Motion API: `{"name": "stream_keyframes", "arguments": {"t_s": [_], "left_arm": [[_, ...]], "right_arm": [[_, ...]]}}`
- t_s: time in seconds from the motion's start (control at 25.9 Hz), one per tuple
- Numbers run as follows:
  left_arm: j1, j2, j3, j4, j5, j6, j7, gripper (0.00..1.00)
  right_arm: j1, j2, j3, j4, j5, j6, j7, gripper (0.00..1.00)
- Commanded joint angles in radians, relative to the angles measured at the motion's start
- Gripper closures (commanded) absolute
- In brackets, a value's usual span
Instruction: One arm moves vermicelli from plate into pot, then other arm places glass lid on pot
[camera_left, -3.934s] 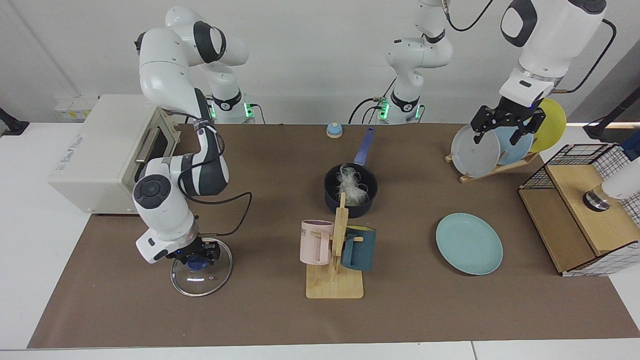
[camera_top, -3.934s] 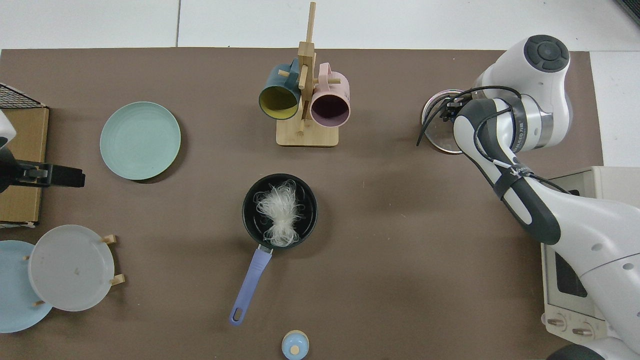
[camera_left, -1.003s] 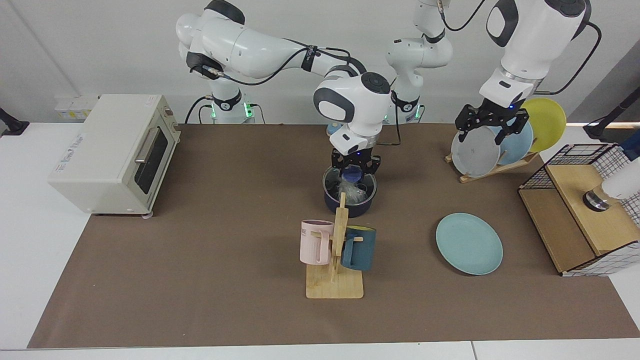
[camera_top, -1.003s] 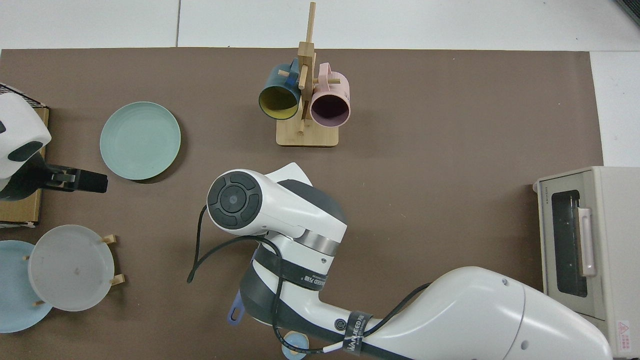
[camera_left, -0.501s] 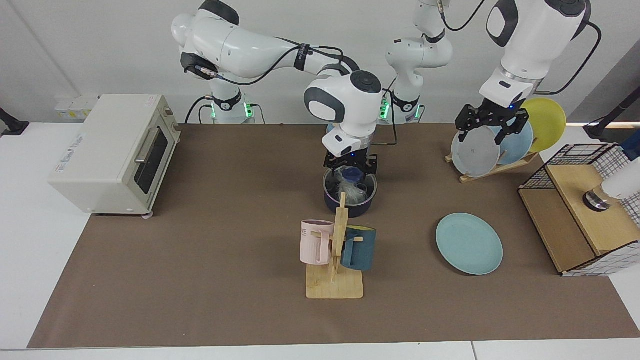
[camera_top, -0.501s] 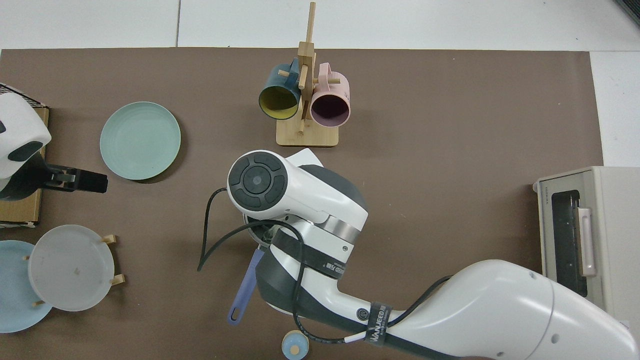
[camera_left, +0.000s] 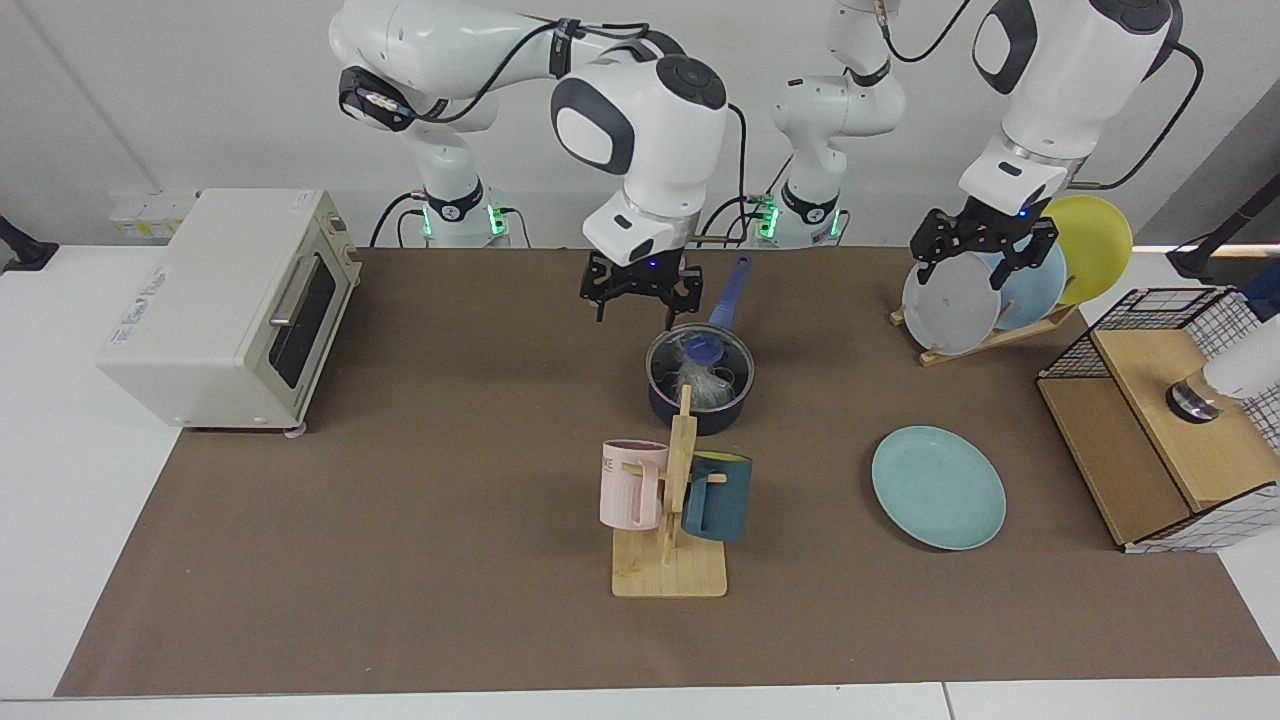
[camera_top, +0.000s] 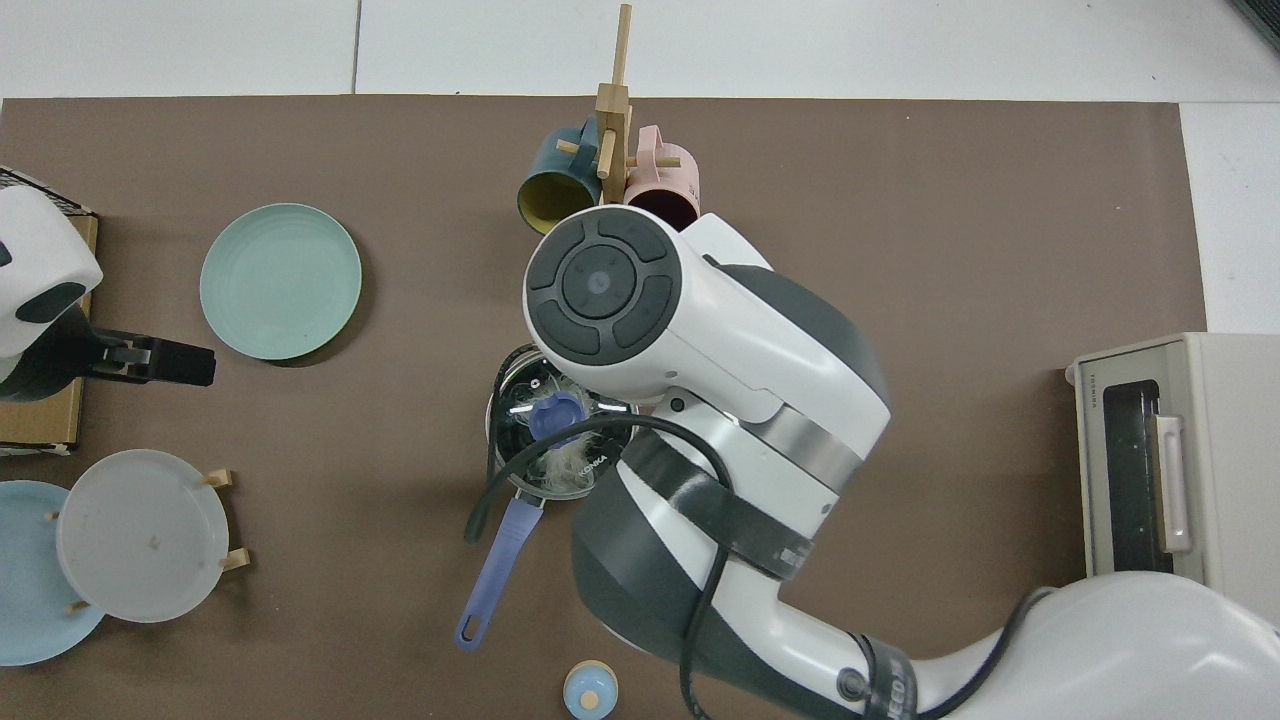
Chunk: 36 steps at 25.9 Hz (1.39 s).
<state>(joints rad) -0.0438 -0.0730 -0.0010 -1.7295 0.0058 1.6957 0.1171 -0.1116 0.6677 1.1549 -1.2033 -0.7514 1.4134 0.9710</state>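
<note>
The dark navy pot (camera_left: 700, 410) stands mid-table, its blue handle (camera_left: 730, 288) pointing toward the arm bases. On the pot rests the glass lid (camera_left: 725, 362) with its blue knob (camera_left: 703, 350). The white vermicelli (camera_left: 700, 385) shows through the glass and again in the top view (camera_top: 570, 470). My right gripper (camera_left: 641, 293) hangs open and empty, above and to the view's left of the pot, apart from the knob. The teal-green plate (camera_left: 938, 487) lies bare at the right. My left gripper (camera_left: 985, 252) waits open by the dish rack.
A wooden mug stand (camera_left: 670, 560) with a pink mug and a teal mug stands just in front of the pot. A toaster oven (camera_left: 225, 300) is at the left. A dish rack (camera_left: 990, 335) and a wire-and-wood shelf (camera_left: 1170, 420) are at the right. A small blue bell (camera_top: 590, 692) sits behind the pot.
My right gripper carried the lid from the table's front left onto the pot, let go of the knob, and has risen back and to the view's left. The left arm barely moved.
</note>
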Motion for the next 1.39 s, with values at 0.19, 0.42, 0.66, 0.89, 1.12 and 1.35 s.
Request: {"name": "stream_keyframes", "arguments": {"t_s": [0.19,0.42,0.66,0.89,1.12,1.35], "left_arm": [[0.004,-0.007,-0.002,0.008,0.010,-0.019,-0.008,0.00],[0.004,-0.007,-0.002,0.008,0.010,-0.019,-0.008,0.00],[0.004,-0.007,-0.002,0.008,0.010,-0.019,-0.008,0.00],[0.004,-0.007,-0.002,0.008,0.010,-0.019,-0.008,0.00],[0.004,-0.007,-0.002,0.008,0.010,-0.019,-0.008,0.00],[0.004,-0.007,-0.002,0.008,0.010,-0.019,-0.008,0.00]], "right_arm": [[0.066,-0.244,-0.350,0.045,0.214,-0.097,-0.267,0.00],[0.205,-0.448,-0.893,-0.033,0.628,-0.024,-0.558,0.00],[0.198,-0.554,-1.070,-0.182,0.742,0.119,-0.762,0.00],[0.162,-0.629,-1.098,-0.336,0.745,0.220,-0.733,0.00],[0.145,-0.686,-1.109,-0.453,0.747,0.325,-0.741,0.00],[0.141,-0.688,-1.107,-0.429,0.751,0.256,-0.749,0.00]]}}
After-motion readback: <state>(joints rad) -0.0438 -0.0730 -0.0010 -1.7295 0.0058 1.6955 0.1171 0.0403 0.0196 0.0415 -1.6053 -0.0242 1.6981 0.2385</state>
